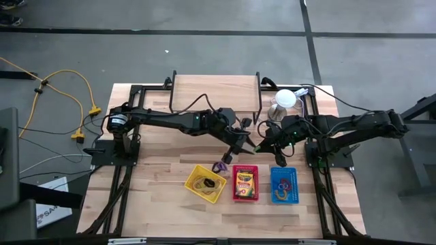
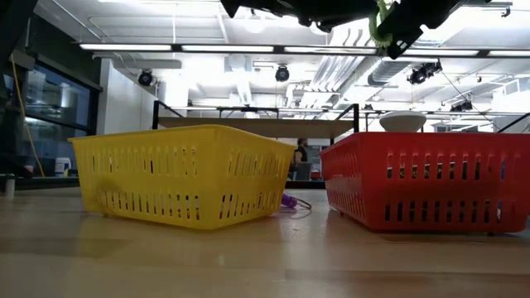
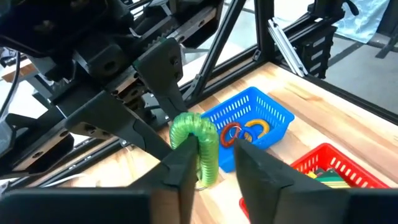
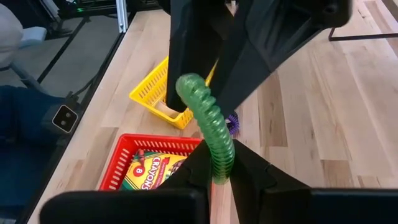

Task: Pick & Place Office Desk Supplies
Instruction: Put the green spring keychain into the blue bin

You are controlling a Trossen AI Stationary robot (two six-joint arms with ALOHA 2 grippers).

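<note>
Pale wooden desk [image 1: 163,204], plank-grained, bearing three slotted plastic baskets in a row: yellow basket [image 1: 206,183], red basket [image 1: 245,183], blue basket [image 1: 284,184]. Thin rubber-band loops [image 1: 204,182] in the yellow one; a yellow-and-green crayon box [image 4: 151,169], flat and printed, in the red one; small coloured rings [image 3: 244,130] in the blue one. A small purple coil [image 2: 289,201] on the bare wood between yellow and red baskets, just beside the yellow wall. White dome on a metal base [image 1: 284,103] at the far edge of the desk.

Above the gap behind the baskets, both arms meeting in mid-air around a green spiral coil [image 4: 208,127], ribbed, glossy and curved like a hook. Right gripper [image 4: 217,163]: jaws clenched on the lower end of the coil, dark fingers pressed against its ribs on both sides. Left gripper [image 3: 214,163]: jaws parted, one finger [image 3: 180,165] touching the coil's side, the other standing apart from it with a gap between; no firm clamp visible there. Coil held well above the desk, over the space between the red and blue baskets, touching nothing below.
</note>
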